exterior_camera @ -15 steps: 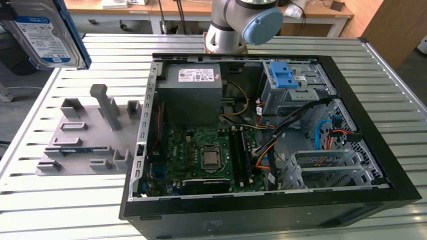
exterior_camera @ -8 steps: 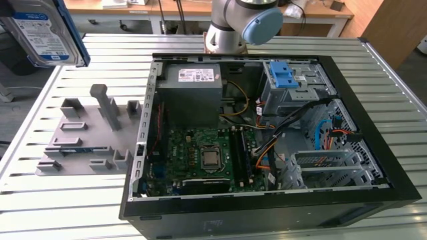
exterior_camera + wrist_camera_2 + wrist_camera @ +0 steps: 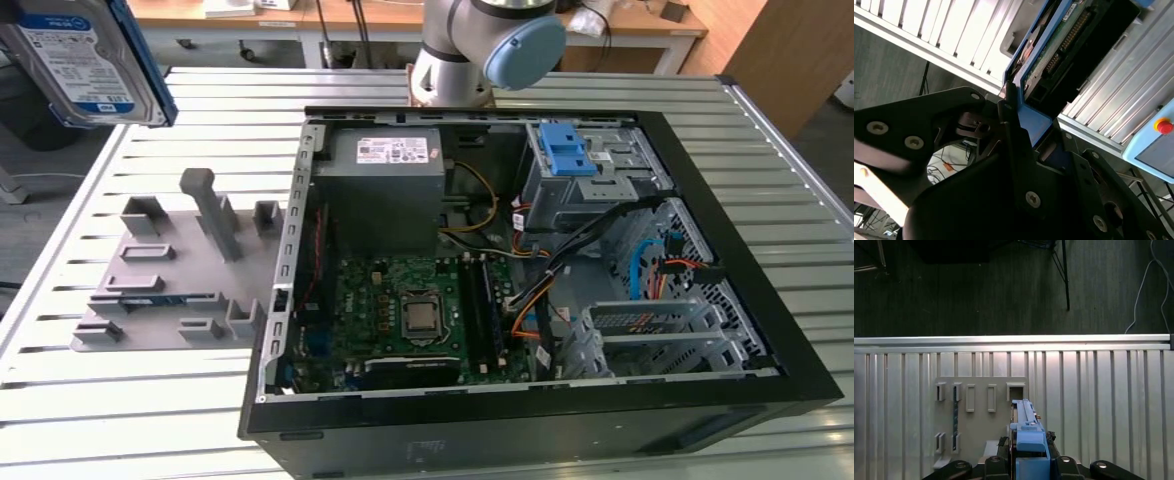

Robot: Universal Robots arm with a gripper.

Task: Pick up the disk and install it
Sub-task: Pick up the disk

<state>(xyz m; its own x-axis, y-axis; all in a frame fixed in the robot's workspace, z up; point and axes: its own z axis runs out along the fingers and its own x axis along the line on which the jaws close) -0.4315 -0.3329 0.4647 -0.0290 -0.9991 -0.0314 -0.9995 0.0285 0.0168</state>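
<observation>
Exterior view shows the disk (image 3: 83, 60), a flat silver hard drive with a blue-and-white label and a blue plastic frame round its edges. It hangs in the air at the exterior view's left, lifted clear of the table, with its label toward that camera. In the second wrist view the black gripper (image 3: 1024, 125) is clamped on one end of the blue frame, and the drive's green circuit board is visible beyond it. The first wrist view looks down the drive's edge onto a grey slotted fixture plate (image 3: 979, 425), which lies on the slatted aluminium table (image 3: 1104, 405).

Just beside that plate, toward the exterior view's right, a black computer case (image 3: 747, 230) lies open. Its grey metal drive cage (image 3: 617, 160) sits in the near right corner, well apart from the disk.

I judge the pick-up done and the install not yet begun. Seating the drive would call for squaring its blue frame to the cage's opening while keeping clear of the loose cables nearby.
</observation>
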